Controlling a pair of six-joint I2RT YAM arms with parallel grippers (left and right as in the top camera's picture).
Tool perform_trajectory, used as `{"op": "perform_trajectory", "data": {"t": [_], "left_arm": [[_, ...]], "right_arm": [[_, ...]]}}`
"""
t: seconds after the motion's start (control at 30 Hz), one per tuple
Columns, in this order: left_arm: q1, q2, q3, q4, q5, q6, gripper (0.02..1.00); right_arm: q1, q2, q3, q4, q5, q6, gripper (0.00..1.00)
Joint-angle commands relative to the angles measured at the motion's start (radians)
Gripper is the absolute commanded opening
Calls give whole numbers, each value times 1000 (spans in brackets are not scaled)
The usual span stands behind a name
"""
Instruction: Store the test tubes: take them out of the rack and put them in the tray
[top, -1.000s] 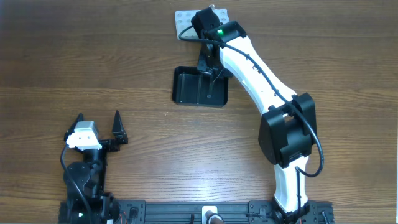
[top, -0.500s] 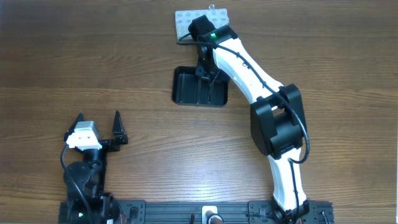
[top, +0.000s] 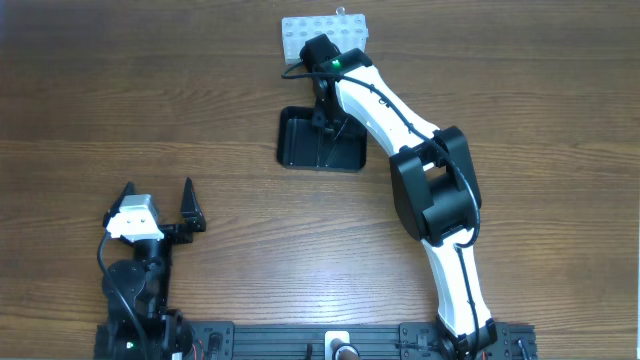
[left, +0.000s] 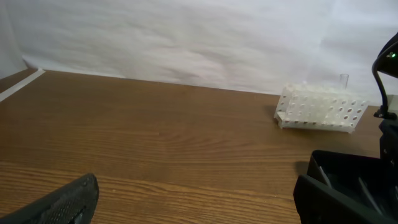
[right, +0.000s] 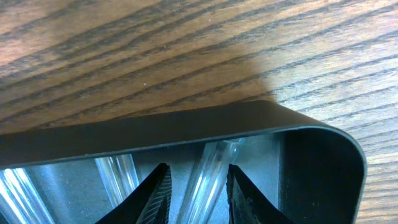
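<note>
The white test tube rack (top: 325, 30) stands at the table's far edge, and one clear tube (left: 343, 79) sticks up from it. The black tray (top: 295, 150) lies just in front of the rack. My right gripper (top: 327, 108) hangs over the tray's far end. In the right wrist view it (right: 198, 186) is open over a clear test tube (right: 210, 171) that lies in the tray (right: 186, 127), beside other tubes (right: 121, 174) lying inside. My left gripper (top: 158, 205) rests open near the front left, far from the tray, holding nothing.
Bare wooden tabletop (top: 150, 90) surrounds the rack and tray. A white wall (left: 186, 37) rises behind the table's far edge. The black rail of the arm bases (top: 330, 340) runs along the front.
The right arm has swung left and down from the rack side, bringing its gripper lower over the tray. The left arm has stayed still.
</note>
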Motion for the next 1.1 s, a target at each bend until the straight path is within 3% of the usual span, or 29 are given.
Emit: {"op": "perform_trajectory", "data": {"t": [0.03, 0.23, 0.4, 0.5, 0.63, 0.83, 1.1], "left_arm": [[5, -6, -5, 0, -2, 14, 998], [5, -6, -5, 0, -2, 14, 998], [5, -6, -5, 0, -2, 14, 998], [5, -6, -5, 0, -2, 14, 998], [5, -6, -5, 0, -2, 14, 996], [5, -6, -5, 0, -2, 14, 996], [5, -6, -5, 0, -2, 14, 996]], "right_arm": [[11, -17, 32, 1, 11, -34, 349], [10, -99, 180, -38, 21, -127, 428], [-10, -130, 320, 2, 167, -186, 494], [-28, -130, 333, 110, 236, -274, 709], [-48, -116, 329, 253, 257, -416, 943], [-68, -46, 329, 404, 308, -515, 976], [-65, 43, 329, 519, 308, -523, 936]]}}
